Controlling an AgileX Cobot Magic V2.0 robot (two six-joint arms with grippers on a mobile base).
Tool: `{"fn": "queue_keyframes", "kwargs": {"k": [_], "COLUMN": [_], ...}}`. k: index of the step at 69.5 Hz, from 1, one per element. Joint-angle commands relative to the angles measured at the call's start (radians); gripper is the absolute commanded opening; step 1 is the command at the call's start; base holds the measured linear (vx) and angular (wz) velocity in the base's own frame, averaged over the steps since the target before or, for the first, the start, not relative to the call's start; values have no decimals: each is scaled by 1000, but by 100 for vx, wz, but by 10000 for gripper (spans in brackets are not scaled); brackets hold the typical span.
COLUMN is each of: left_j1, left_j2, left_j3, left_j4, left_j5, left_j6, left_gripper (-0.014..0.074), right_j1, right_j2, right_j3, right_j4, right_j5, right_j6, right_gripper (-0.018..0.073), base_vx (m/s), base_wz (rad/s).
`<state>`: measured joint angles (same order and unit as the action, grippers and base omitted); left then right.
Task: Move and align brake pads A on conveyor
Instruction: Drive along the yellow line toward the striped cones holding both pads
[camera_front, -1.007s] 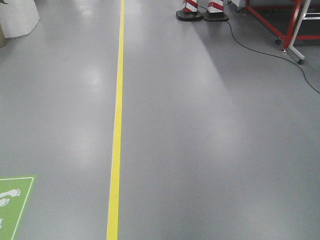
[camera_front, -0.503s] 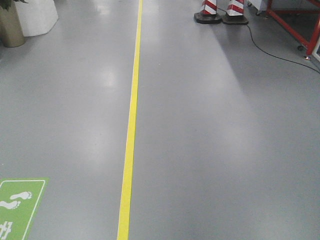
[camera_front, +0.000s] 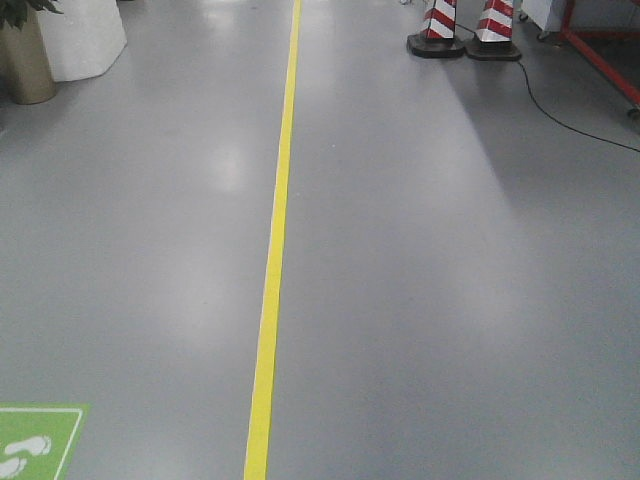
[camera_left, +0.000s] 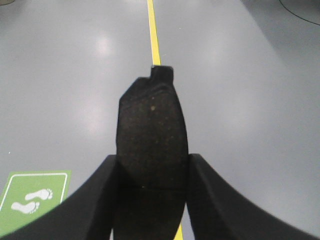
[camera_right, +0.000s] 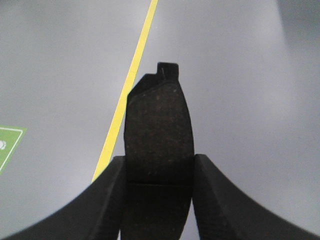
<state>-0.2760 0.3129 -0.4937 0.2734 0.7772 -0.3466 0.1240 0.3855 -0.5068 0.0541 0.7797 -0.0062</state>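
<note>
The left gripper (camera_left: 150, 200) has two matte black fingers (camera_left: 95, 200), broad and curving outward toward 6 o'clock. The right gripper (camera_right: 157, 200) looks alike: black fingers (camera_right: 220, 200) with a finely ribbed surface.

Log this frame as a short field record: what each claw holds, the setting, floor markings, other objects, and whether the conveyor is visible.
left claw: shut on a flat dark-grey elongated brake pad, notched tab pointing away
right claw: shut on a second dark-grey brake pad, same pose
setting: glossy grey floor, no table in sight
floor markings: yellow tape line; green footprint sign at lower left
other objects: two red-and-white striped posts, black cable, brass-coloured planter
conveyor: not in any view
</note>
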Motion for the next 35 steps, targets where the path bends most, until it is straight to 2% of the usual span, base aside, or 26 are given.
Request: {"fn": "queue_keyframes", "kwargs": {"k": [1,35], "left_j1": [0,0], "left_j2": [8,8], "left_j3": [-28,-28], "left_j4": [13,13], "left_j5": [-82,-82], "left_j6": [-2,-2], "left_gripper": [-6,-6], "right_j1": [-5,-5], "right_j2": [6,6], "right_j3": [-28,-28], "right_j4": [-5,-5], "right_j5": [-86,-84], "right_j6": [-8,-8], "right_gripper": [-4,-4], "base_vx": [49,56], "base_wz": [3,3]}}
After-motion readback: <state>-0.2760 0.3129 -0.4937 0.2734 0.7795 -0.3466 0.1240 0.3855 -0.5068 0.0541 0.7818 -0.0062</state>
